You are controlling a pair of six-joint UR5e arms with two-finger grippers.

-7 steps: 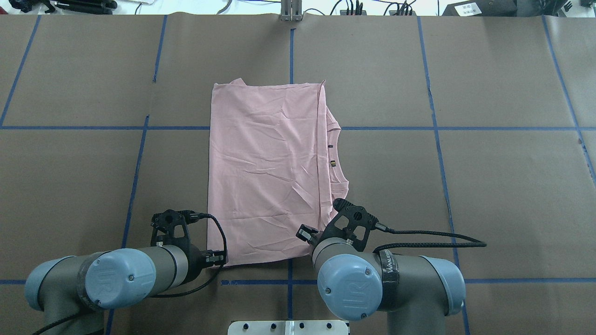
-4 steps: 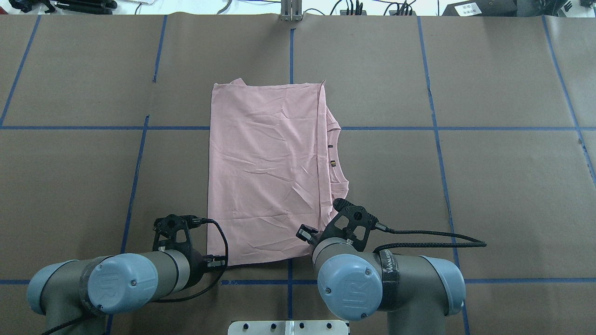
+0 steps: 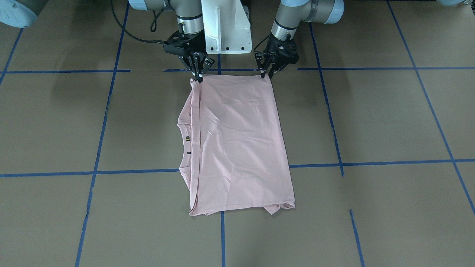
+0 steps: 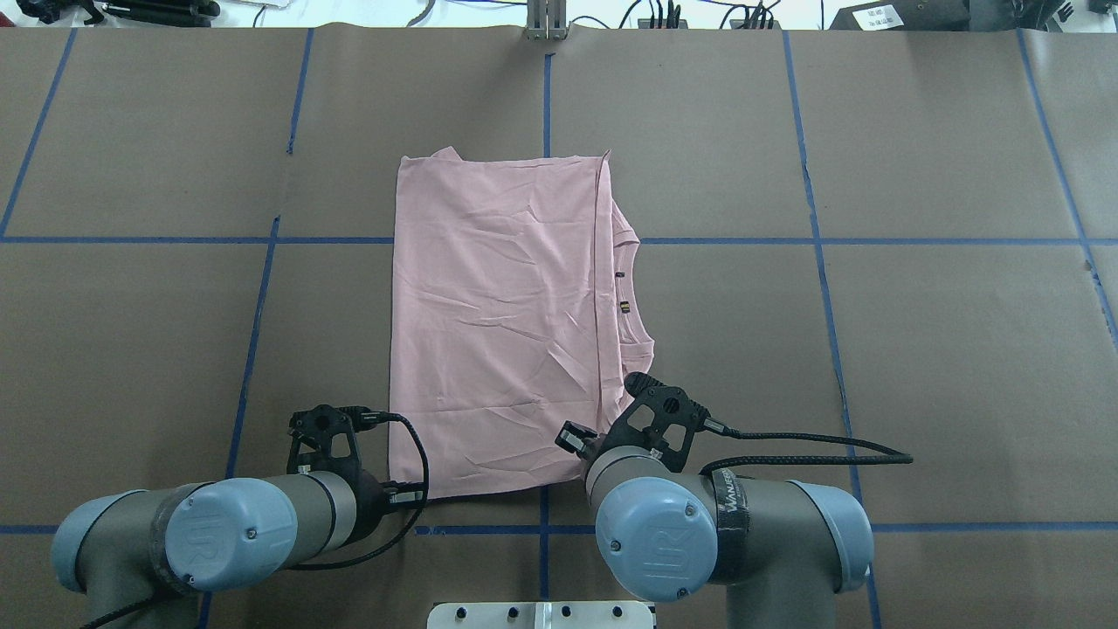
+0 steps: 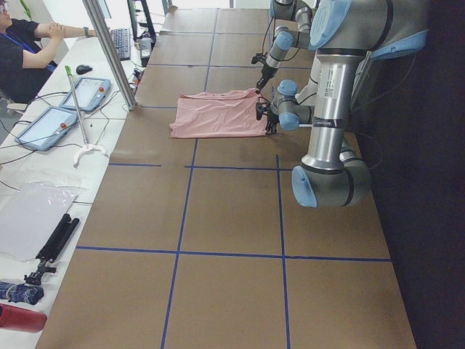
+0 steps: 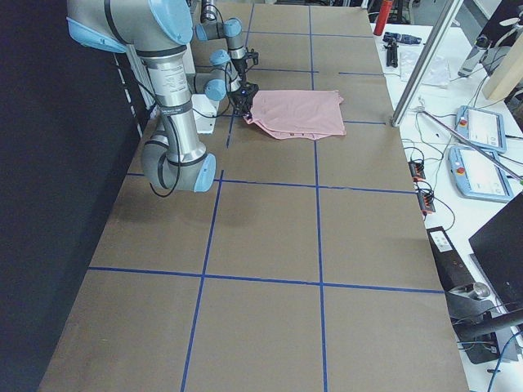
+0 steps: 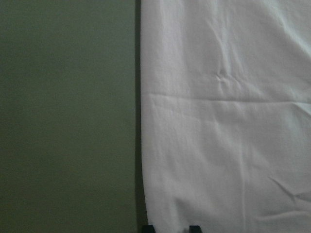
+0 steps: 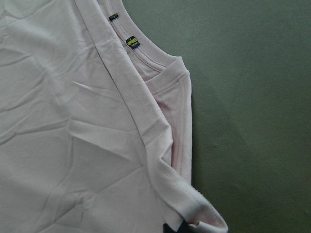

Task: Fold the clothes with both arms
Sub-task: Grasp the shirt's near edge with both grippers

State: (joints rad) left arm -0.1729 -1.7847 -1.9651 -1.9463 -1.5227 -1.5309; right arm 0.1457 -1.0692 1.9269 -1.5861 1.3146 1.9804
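**A:** Pale pink, the T-shirt (image 4: 498, 323). It is folded into a long, wrinkled rectangle and lies flat near the middle of the brown paper tabletop (image 4: 917, 367).

**B:** Which way does it lie?

**A:** The long sides run away from the robot. The neckline (image 4: 631, 288) pokes out from under the top layer on the robot's right, with two small labels (image 8: 132, 42) inside the collar.

**B:** And the grippers?

**A:** Both are at the short edge nearest the robot, one at each corner. The right gripper (image 3: 197, 76) is pinched on its corner. In its wrist view the hem bunches up where the dark fingertips (image 8: 172, 228) meet.

**B:** The left?

**A:** The left gripper (image 3: 266, 75) points down at the other corner. In its wrist view the fingertips (image 7: 149, 229) stand a narrow gap apart with cloth between them. I can't say for sure that they touch it, because only the very tips show.

**B:** What's around them?

**A:** The left arm (image 4: 218, 533) and right arm (image 4: 699, 533) reach in low from the near edge. Blue tape (image 4: 821, 288) marks the paper in a grid. The white pedestal (image 3: 226, 26) stands between the arms. In the left side view a person (image 5: 22, 51) sits at a bench beyond the tabletop's far edge.
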